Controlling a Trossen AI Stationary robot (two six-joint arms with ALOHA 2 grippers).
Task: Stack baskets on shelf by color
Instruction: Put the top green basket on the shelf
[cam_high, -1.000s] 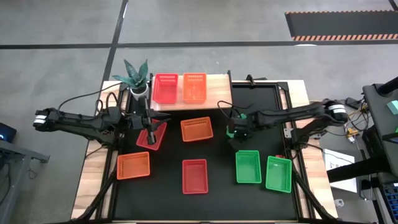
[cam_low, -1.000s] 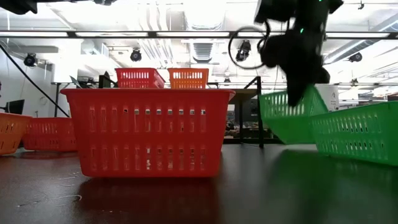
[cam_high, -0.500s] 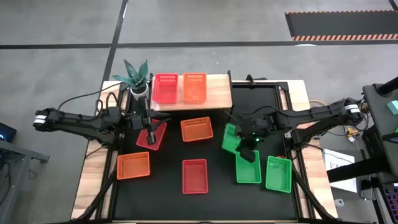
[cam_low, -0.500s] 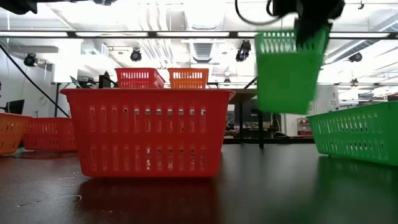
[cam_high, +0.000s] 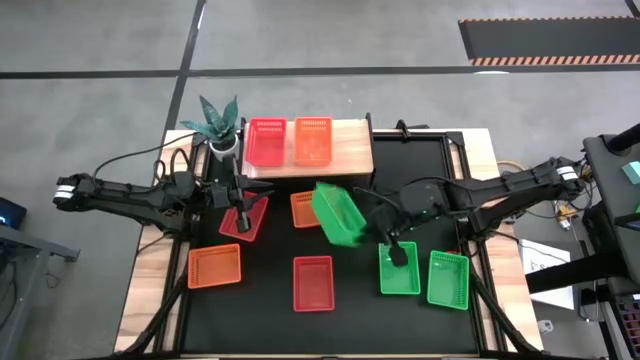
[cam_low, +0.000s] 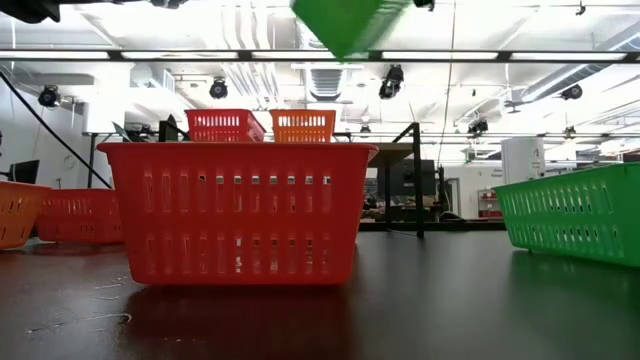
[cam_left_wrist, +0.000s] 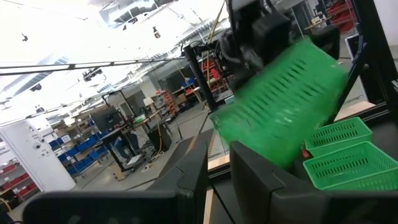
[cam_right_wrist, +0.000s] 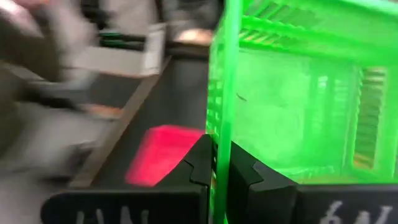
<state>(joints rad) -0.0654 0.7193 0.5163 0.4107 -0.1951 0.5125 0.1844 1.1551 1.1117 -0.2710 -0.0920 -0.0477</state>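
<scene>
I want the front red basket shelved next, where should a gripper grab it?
Grip one long wall of the red basket from straight above, a finger on each side. It sits upright, open-topped and clear of its neighbours, much as the right gripper pinches the green basket wall.

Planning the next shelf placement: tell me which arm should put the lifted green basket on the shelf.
Right. The right end effector is already shut on the green basket, held in the air near the shelf, which has bare wood beside the orange basket. The left end effector is idle in the air.
</scene>
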